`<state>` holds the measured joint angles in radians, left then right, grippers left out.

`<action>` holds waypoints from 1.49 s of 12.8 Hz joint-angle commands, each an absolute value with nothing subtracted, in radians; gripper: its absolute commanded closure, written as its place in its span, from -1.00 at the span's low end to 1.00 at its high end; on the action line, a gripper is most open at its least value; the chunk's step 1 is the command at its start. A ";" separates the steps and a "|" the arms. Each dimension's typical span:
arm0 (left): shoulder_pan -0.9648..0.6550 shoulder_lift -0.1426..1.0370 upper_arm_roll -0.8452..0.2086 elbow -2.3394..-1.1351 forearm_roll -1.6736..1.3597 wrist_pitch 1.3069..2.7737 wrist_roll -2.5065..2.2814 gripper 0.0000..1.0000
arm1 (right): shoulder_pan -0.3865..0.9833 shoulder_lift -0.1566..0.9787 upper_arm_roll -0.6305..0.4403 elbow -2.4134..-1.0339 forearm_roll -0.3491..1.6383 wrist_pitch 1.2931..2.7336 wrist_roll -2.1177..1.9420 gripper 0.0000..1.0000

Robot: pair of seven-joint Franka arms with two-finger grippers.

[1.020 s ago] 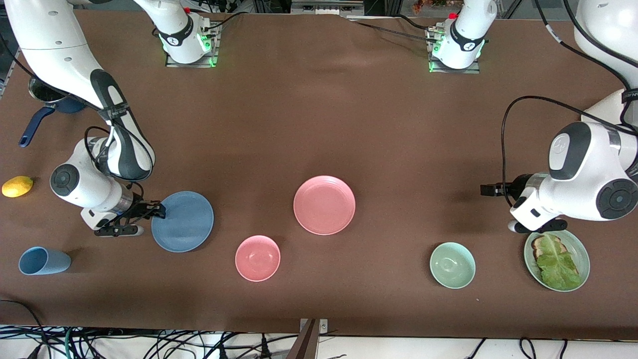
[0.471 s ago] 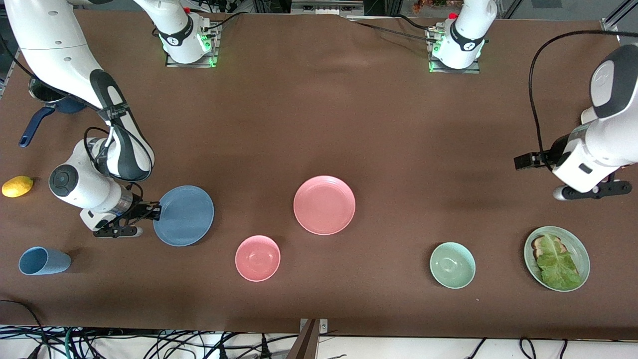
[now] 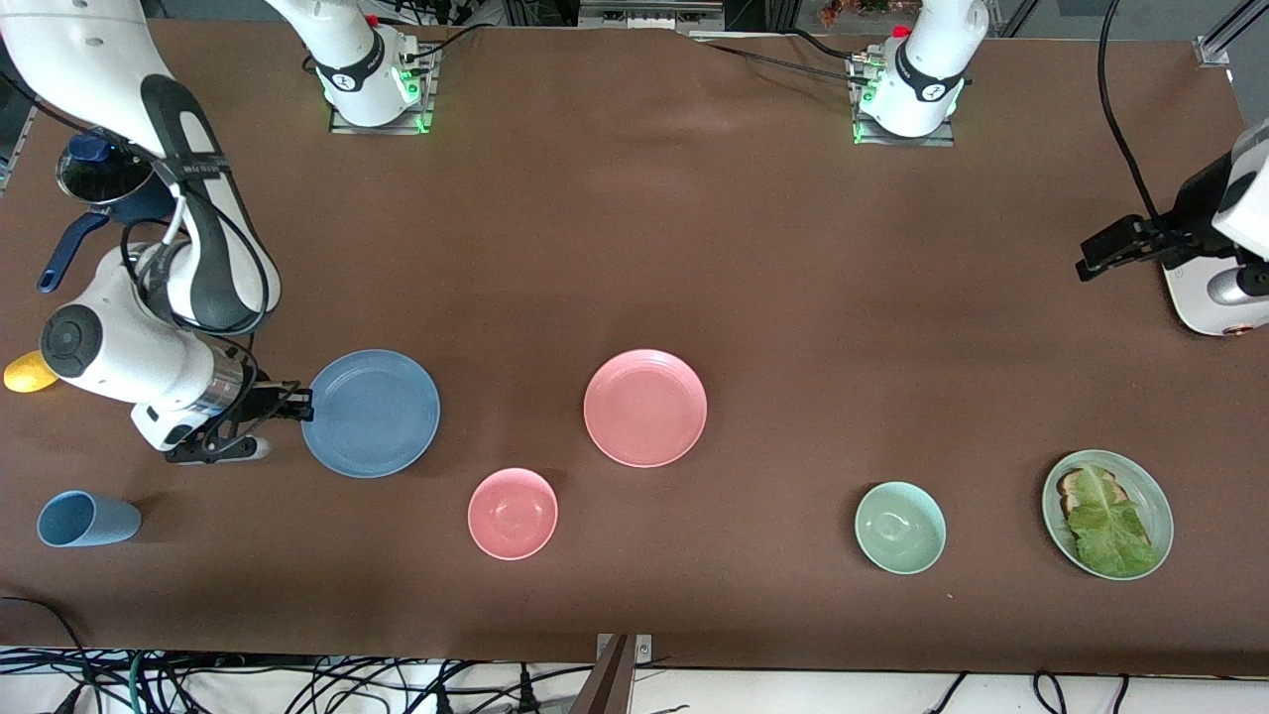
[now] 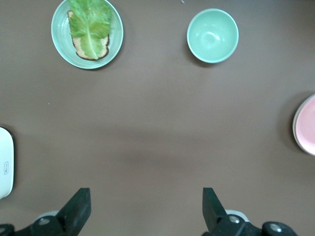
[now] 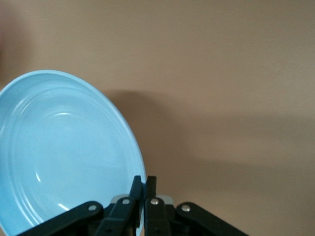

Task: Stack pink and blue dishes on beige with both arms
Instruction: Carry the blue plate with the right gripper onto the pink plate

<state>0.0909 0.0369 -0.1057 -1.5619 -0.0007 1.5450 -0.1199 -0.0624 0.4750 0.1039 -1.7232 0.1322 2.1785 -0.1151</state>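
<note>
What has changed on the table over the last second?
The right gripper, shut on the blue plate, has lifted it and carried it slightly toward the pink plate. The left gripper, open, has drawn away from the lettuce plate toward its table end. The pink plate, pink bowl and green bowl stayed put.

The table (image 3: 634, 248) was plain brown. One plate (image 3: 371, 413) was dusty blue, paler sky blue in the right wrist view (image 5: 64, 157); another plate (image 3: 645, 407) was salmon pink. A bowl (image 3: 513, 513) was pink, a second bowl (image 3: 900, 527) pale green. The cup (image 3: 87, 519) was blue, the lemon (image 3: 28, 374) yellow. Green lettuce (image 3: 1105, 524) lay on a pale green dish (image 3: 1158, 496). Both pincers were black: right (image 3: 295, 404), left (image 4: 145, 209).
</note>
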 commanded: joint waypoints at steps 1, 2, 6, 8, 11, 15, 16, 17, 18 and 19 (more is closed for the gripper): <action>0.063 -0.029 -0.089 -1.646 -0.009 1.543 0.047 -1.00 | -0.069 0.376 0.141 -1.750 0.186 2.099 -0.092 1.00; 0.060 -0.029 -0.089 -1.647 -0.009 1.543 0.046 -1.00 | -0.051 0.364 0.147 -1.749 0.186 2.086 -0.033 1.00; 0.015 -0.028 -0.086 -1.670 -0.008 1.621 0.037 -1.00 | 0.130 0.396 0.147 -1.732 0.183 2.152 0.317 1.00; 0.014 -0.025 -0.084 -1.674 -0.006 1.637 0.037 -1.00 | 0.219 0.440 0.147 -1.718 0.178 2.238 0.443 1.00; 0.012 -0.031 -0.051 -1.674 -0.005 1.626 0.035 -1.00 | 0.337 0.561 0.144 -1.593 0.154 2.255 0.660 1.00; 0.012 -0.035 -0.040 -1.674 -0.005 1.580 0.035 -1.00 | 0.485 0.718 0.109 -1.470 0.022 2.333 0.929 1.00; 0.012 -0.037 -0.035 -1.674 -0.005 1.559 0.035 -1.00 | 0.486 0.721 0.109 -1.483 0.012 2.368 0.940 1.00; 0.012 -0.037 -0.031 -1.674 -0.005 1.551 0.035 -1.00 | 0.486 0.704 0.110 -1.535 0.018 2.388 0.937 1.00; 0.012 -0.037 -0.031 -1.672 -0.005 1.546 0.034 -1.00 | 0.485 0.674 0.110 -1.581 0.023 2.402 0.933 1.00; 0.012 -0.037 -0.031 -1.672 -0.005 1.530 0.026 -1.00 | 0.483 0.660 0.110 -1.603 0.023 2.404 0.937 1.00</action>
